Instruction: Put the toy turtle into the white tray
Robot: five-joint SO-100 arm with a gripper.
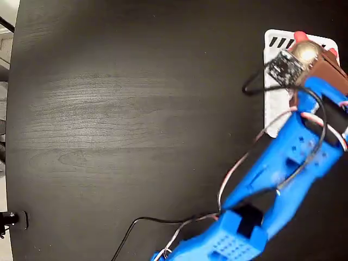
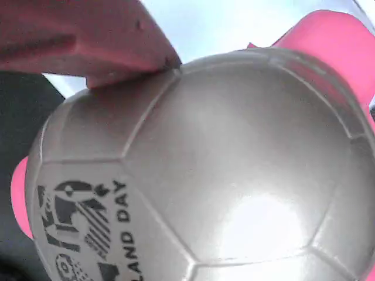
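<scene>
A dark wood-grain surface (image 1: pixel 119 119) filled nearly the whole fixed view. One blue robot arm (image 1: pixel 272 185) stretched across it from about six o'clock toward two o'clock, trailing thin cables. At two o'clock lay one white tray (image 1: pixel 274 103), mostly covered by the arm, with black slanted slots showing along its top edge.

One toy turtle (image 1: pixel 305 53) sat over the tray's upper part, its shiny domed shell catching light and a pink foot poking out at twelve o'clock. Whether it rested on the tray floor or hung just above could not be told. The hand (image 1: pixel 312 62) was around it. In the wrist view the shell (image 2: pixel 222 175) filled the frame, a reddish finger (image 2: pixel 88 41) pressed against it at eleven o'clock, so the hand appeared closed on the turtle, though the second finger was hidden.

The turtle looked light, hard and stiff, like moulded plastic. Its glossy, rounded shell would likely be slippery; gripping low across the dome's widest part seemed safest.
</scene>
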